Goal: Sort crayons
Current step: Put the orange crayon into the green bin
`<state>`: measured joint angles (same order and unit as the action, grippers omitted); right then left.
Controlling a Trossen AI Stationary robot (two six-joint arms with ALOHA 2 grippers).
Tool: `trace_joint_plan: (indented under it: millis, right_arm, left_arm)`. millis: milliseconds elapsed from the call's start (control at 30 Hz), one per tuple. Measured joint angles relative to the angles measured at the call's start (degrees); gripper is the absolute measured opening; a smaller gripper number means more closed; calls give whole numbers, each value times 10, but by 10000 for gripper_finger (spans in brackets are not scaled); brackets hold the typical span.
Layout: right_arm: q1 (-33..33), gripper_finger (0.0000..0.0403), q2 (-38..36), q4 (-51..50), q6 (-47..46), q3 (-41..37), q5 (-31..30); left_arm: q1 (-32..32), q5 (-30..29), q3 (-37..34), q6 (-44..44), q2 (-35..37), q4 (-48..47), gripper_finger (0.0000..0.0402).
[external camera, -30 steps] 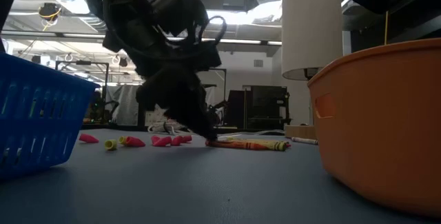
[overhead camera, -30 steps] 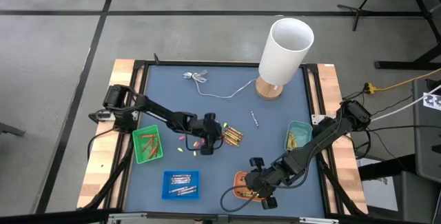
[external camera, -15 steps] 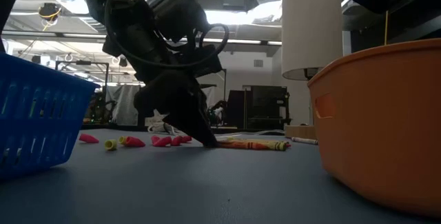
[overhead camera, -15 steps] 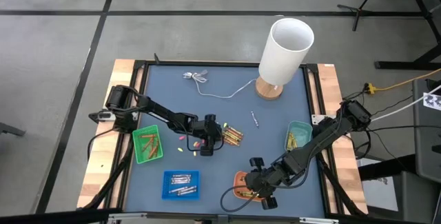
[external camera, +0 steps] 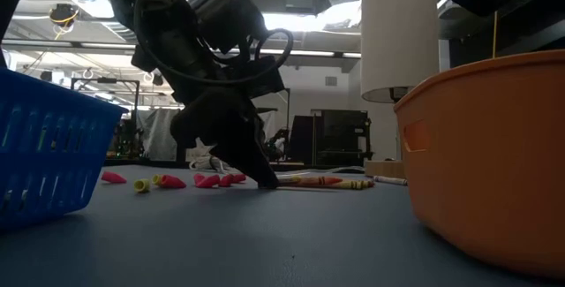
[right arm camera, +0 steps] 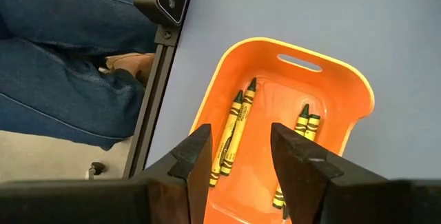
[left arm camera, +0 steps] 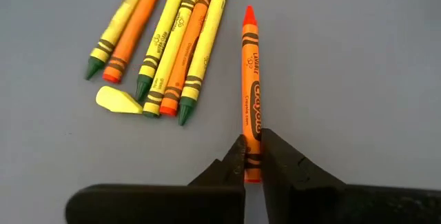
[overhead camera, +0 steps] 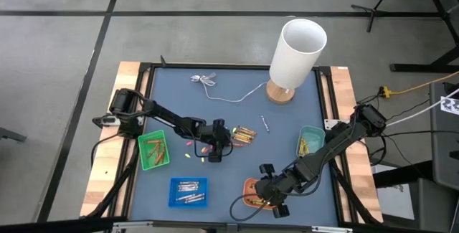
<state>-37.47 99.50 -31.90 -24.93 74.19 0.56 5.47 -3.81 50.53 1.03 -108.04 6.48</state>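
Observation:
Several yellow and orange crayons [left arm camera: 165, 45] lie side by side on the blue table, left of centre; they also show in the high view [overhead camera: 244, 136]. One orange crayon [left arm camera: 251, 93] lies apart from them. My left gripper [left arm camera: 253, 165] is shut on it; the gripper also shows in the high view [overhead camera: 222, 142]. My right gripper [right arm camera: 241, 155] is open and empty over the orange tray [right arm camera: 344, 86] at the near edge, which holds a few yellow crayons [right arm camera: 231, 131]. My left gripper pinches the orange crayon's blunt end [left arm camera: 252, 156] between its two fingertips. The fingers slant down from the table's left, and the crayon runs on away from them. The crayon lies level along the table [external camera: 318, 182], its tip pointing away from the gripper.
A green tray [overhead camera: 154, 150] and a blue tray [overhead camera: 188, 192] stand at the left, a teal tray [overhead camera: 310, 141] at the right. A white lamp [overhead camera: 294, 54] and its cable [overhead camera: 222, 89] are at the back. Pink and yellow bits [overhead camera: 193, 150] lie near my left gripper. A person's legs [right arm camera: 62, 65] are past the near edge.
My left gripper has come down to the table at the crayon pile and drawn a little toward the table's left. The orange crayon has slid out of the pile and now lies apart from the others.

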Motion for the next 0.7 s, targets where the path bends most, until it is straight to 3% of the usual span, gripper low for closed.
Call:
trace_joint_plan:
  millis: [333,700]
  right_arm:
    - [37,147,-21,-58,25,0,-1]
    - [121,147,-54,-78,121,0,-83]
  left_arm:
    - [26,12,-3,41,69,-46,6]
    - [91,5,-1,175,249,-253,6]
